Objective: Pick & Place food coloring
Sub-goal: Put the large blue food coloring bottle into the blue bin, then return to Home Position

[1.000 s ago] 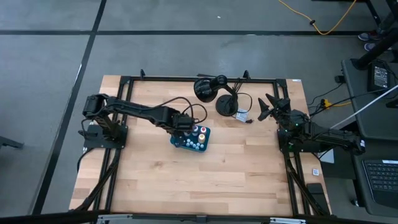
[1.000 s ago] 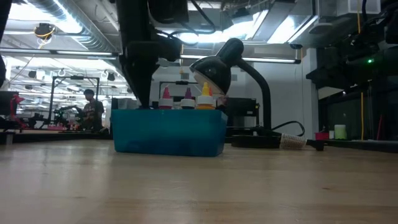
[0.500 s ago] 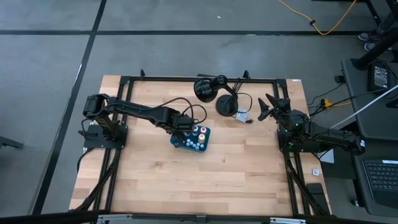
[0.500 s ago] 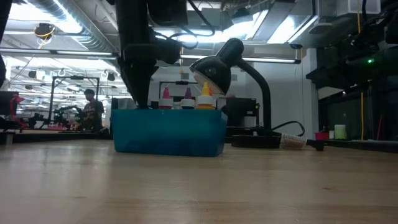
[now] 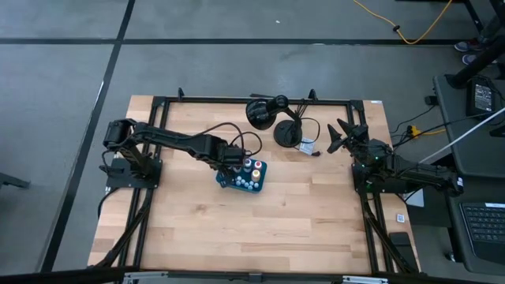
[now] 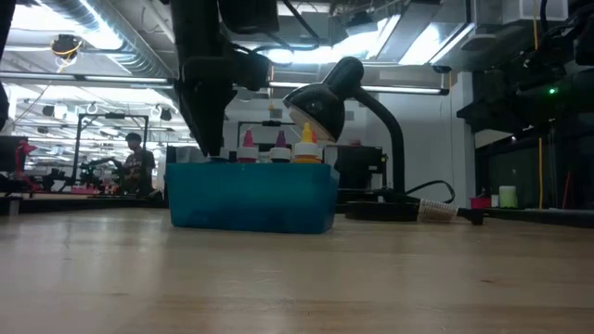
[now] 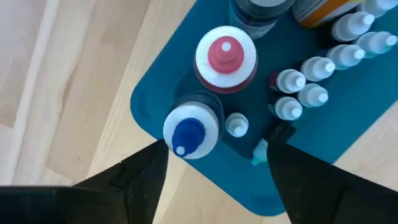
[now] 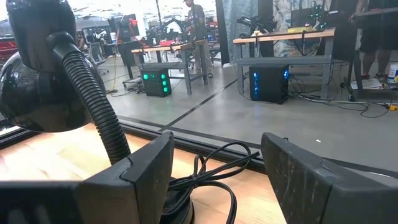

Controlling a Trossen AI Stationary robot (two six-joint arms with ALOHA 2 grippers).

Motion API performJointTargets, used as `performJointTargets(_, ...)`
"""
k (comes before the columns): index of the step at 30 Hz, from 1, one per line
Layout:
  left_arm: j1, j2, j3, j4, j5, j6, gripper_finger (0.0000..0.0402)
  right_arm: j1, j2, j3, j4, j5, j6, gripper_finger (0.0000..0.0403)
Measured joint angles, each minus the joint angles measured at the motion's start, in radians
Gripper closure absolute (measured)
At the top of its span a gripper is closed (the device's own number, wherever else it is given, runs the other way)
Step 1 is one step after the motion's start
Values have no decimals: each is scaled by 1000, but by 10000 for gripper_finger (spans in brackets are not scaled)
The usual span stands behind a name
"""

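A pale wooden plank worktop (image 5: 260, 221) framed by black rails carries a teal rectangular plastic tray (image 5: 231, 181) near its middle and, well apart toward the far edge, a black gooseneck desk lamp (image 5: 268, 110) with its coiled cable.

The high camera is looking straight down on the counter (image 5: 260, 221); the low one is looking level across it, both sharing the teal tray (image 5: 243, 175), centre frame.

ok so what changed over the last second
The left gripper, over the corner of the teal tray, spread its fingers and let go of the blue-topped bottle, which now stands in the tray. The tray, the other bottles, the lamp and the right gripper stayed put.
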Motion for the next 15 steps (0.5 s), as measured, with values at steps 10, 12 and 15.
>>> performJointTargets(10, -11, -75, 1, -18, 17, -16, 130, 0, 0, 0, 0, 0, 0, 159)
performJointTargets(12, -13, -94, 1, -20, 33, -17, 130, 0, 0, 0, 0, 0, 0, 159)
performJointTargets(15, -12, -135, 1, -38, 48, -19, 128, 0, 0, 0, 0, 0, 0, 159)
